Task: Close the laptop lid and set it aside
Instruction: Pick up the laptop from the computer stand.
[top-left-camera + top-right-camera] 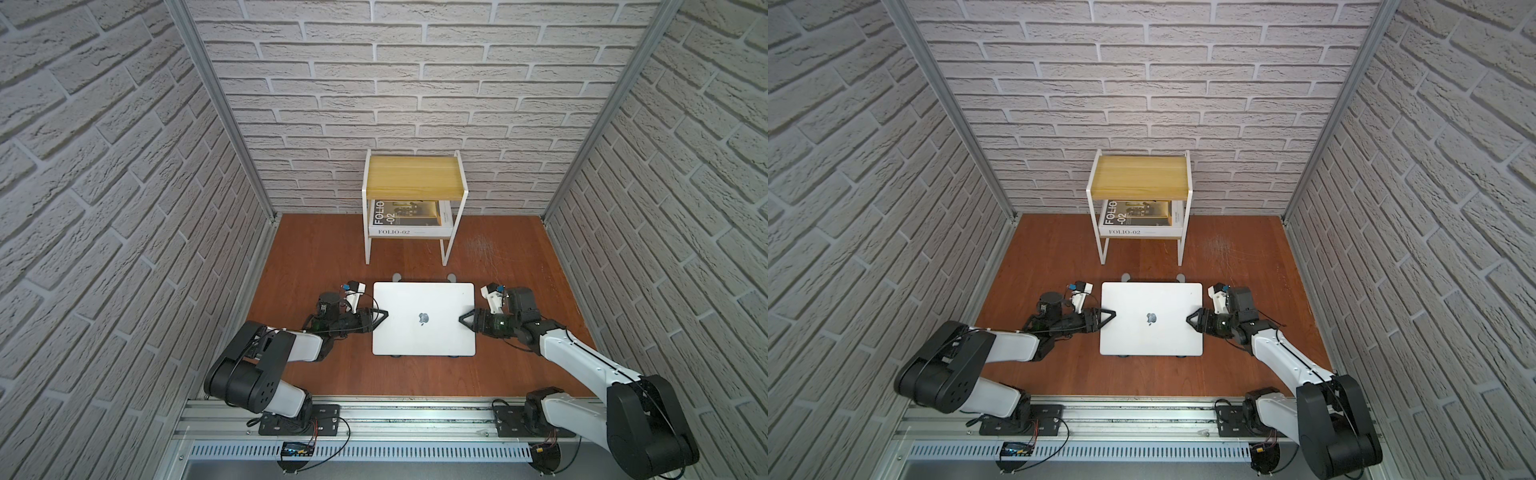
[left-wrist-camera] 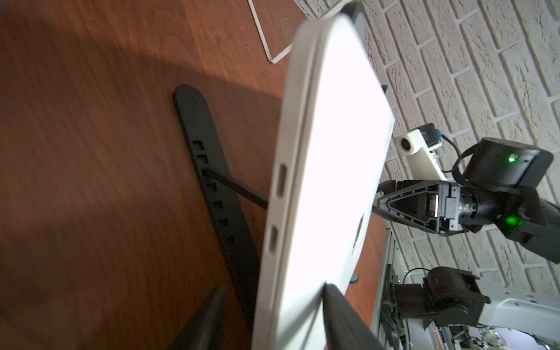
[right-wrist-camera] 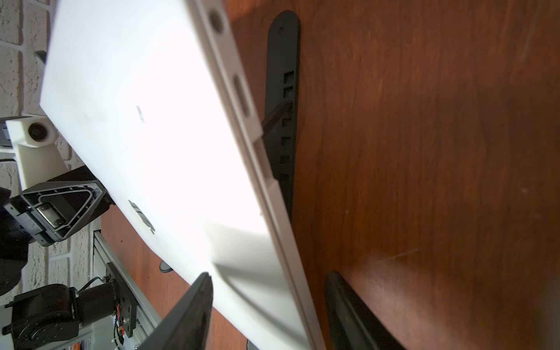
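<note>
Lid: laptop lid (image 1: 1152, 320) down flat on the base, apple logo facing up; closing step judged done.
Laptop: laptop (image 1: 424, 320) in the middle of the table (image 1: 316, 257), propped on the folding stand (image 2: 212, 181), well short of the shelf (image 1: 413, 176) at the far wall.
Left gripper: left gripper (image 1: 384, 316) at the laptop's left edge, about halfway along, jaws spread astride it. Upper finger (image 2: 339, 309) on or just over the lid, lower finger (image 2: 206, 318) under the base with a gap showing. No clamp yet.
Right gripper: right gripper (image 1: 463, 319) at the right edge, directly across. One finger (image 3: 191, 309) over the lid, the other (image 3: 345, 309) below the base and clear of it. Likewise released, nothing held.
Step in hand: taking a two-sided hold, ready for setting aside.
Next move: calls for pinching both edges together, then an even lift straight up off the stand, kept level between the arms.
Destination: cannot tell; the yellow shelf top or bare table looks possible.
Risk: thin, smooth shell; uneven closing could nudge it sideways on the stand.
</note>
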Action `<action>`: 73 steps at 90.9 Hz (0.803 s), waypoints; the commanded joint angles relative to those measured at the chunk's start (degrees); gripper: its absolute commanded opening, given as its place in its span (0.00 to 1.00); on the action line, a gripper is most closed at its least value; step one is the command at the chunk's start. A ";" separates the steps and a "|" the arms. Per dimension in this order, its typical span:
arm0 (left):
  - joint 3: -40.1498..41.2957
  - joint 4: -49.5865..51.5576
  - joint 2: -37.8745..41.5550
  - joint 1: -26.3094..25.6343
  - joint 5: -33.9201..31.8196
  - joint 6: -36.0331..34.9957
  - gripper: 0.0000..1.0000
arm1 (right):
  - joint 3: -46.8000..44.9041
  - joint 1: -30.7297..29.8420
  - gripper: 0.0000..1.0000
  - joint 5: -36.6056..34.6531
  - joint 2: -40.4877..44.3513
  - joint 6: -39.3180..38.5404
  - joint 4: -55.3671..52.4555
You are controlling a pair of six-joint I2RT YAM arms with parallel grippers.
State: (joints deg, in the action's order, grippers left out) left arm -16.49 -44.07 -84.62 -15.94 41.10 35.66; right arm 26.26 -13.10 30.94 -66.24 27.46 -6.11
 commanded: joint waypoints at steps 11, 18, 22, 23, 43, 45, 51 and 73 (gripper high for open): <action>-1.19 -6.09 -5.80 -0.44 0.21 0.93 0.37 | -0.41 0.20 0.56 3.71 -1.09 0.34 5.05; -1.80 -6.25 -7.40 -0.58 0.74 1.42 0.33 | -0.39 0.19 0.53 4.03 -0.57 0.64 5.34; -1.96 -6.31 -7.52 -0.66 0.98 1.69 0.32 | -0.40 0.18 0.52 4.34 -0.10 0.84 5.25; -1.96 -6.34 -7.51 -0.66 0.99 1.78 0.31 | -0.37 0.18 0.51 4.41 0.06 0.88 5.29; -3.14 2.43 -1.15 -0.52 -0.97 -0.26 0.25 | -0.49 0.18 0.46 6.57 2.79 2.11 5.73; -3.18 2.94 -0.48 -0.39 -1.08 -0.44 0.25 | -0.50 0.23 0.46 6.89 2.96 2.47 6.13; -3.58 5.29 0.85 0.11 -1.27 -0.37 0.24 | -0.62 0.18 0.45 7.75 3.57 3.43 6.87; -4.40 10.63 3.64 1.30 -0.79 -0.53 0.24 | -0.19 0.18 0.43 11.22 7.93 6.99 8.69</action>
State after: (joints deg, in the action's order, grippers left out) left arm -19.73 -38.13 -82.19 -15.07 45.19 37.15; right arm 25.17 -12.10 32.84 -62.67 31.31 -3.88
